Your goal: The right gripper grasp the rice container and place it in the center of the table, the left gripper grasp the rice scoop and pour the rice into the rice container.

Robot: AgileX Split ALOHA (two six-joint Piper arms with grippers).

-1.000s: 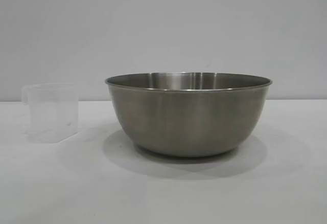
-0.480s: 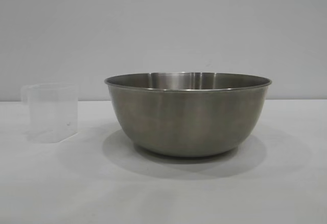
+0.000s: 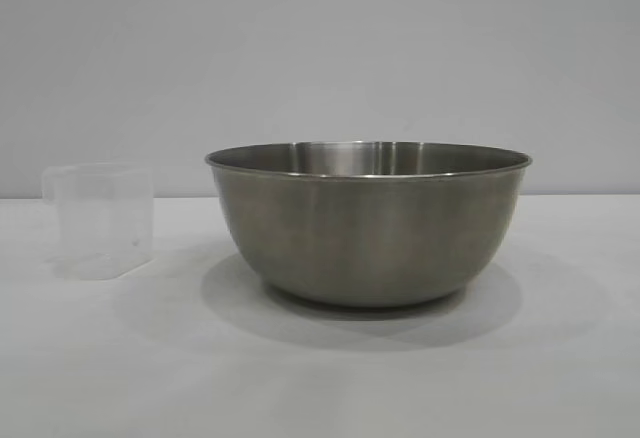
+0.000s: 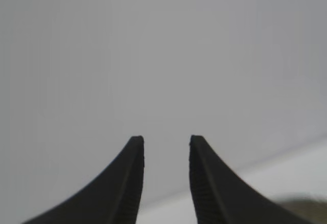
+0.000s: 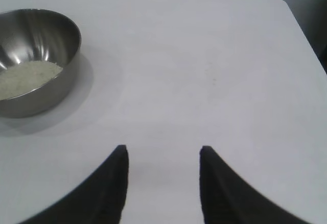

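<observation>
Plain white worktop (image 3: 560, 378) with the rice container (image 3: 368, 223) mid-table already holding rice (image 5: 25, 78), the rice scoop (image 3: 100, 220) standing empty just beside it on the left arm's side, and both left gripper (image 4: 166, 142) and right gripper (image 5: 163, 152) open, holding nothing, so looks basically finished.

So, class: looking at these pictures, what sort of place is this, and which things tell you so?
Probably a bare test bench, not a real kitchen: a plain white table against a blank grey wall, holding only a steel rice container with rice and a clear rice scoop.
</observation>
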